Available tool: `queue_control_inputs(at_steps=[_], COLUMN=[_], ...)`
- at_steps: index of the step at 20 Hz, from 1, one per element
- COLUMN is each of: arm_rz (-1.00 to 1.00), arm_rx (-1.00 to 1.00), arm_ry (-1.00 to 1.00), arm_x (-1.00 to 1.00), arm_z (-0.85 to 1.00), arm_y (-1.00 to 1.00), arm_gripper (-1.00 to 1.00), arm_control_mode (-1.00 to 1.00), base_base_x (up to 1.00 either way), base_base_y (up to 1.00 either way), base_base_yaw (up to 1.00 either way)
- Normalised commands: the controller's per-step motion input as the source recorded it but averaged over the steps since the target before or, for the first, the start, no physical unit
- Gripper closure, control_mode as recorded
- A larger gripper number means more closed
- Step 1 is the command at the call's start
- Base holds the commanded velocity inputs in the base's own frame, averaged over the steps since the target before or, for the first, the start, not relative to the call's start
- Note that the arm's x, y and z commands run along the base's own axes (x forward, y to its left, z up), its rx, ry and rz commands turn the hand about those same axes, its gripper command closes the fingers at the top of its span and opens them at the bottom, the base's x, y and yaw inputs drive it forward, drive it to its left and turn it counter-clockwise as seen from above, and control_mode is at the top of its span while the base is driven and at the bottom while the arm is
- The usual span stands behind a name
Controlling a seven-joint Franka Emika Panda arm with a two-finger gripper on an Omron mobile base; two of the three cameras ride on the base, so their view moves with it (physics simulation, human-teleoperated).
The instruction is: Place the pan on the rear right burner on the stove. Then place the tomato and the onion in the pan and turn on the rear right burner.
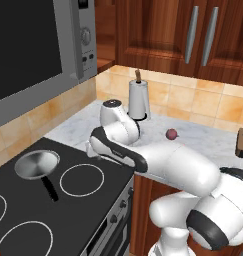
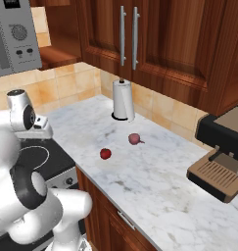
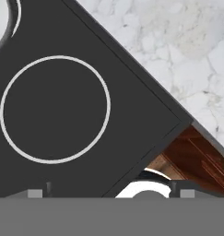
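Pan (image 1: 36, 164) on rear right ring; end effector (image 3: 111, 193) wide open, empty. Next: tomato (image 2: 105, 153) on bench (image 2: 154, 181), approach from above, centred.

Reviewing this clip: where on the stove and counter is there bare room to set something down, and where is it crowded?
On the stove, the pan fills the rear right burner; the ring in front of it is bare. The marble counter is open between the tomato and the coffee machine. It is tighter around the paper towel roll and the onion.
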Motion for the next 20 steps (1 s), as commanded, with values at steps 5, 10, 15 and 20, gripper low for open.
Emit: queue_control_inputs(at_steps=[5,10,15,20], arm_rz=[-0.03,-0.05,-0.10,-0.14], arm_rx=[0.04,0.01,0.00,0.00], arm_ry=[0.00,0.00,-0.01,-0.05], arm_x=[0.04,0.08,0.12,0.22], arm_z=[0.19,0.13,0.04,0.03], arm_y=[-0.74,-0.61,-0.60,-0.55], arm_gripper=[-1.00,-1.00,-1.00,-1.00], arm_control_mode=[-1.00,-1.00,-1.00,-1.00], base_base_x=[0.00,0.00,0.00,0.00], base_base_y=[0.00,0.00,0.00,0.00], base_base_yaw=[0.00,0.00,0.00,0.00])
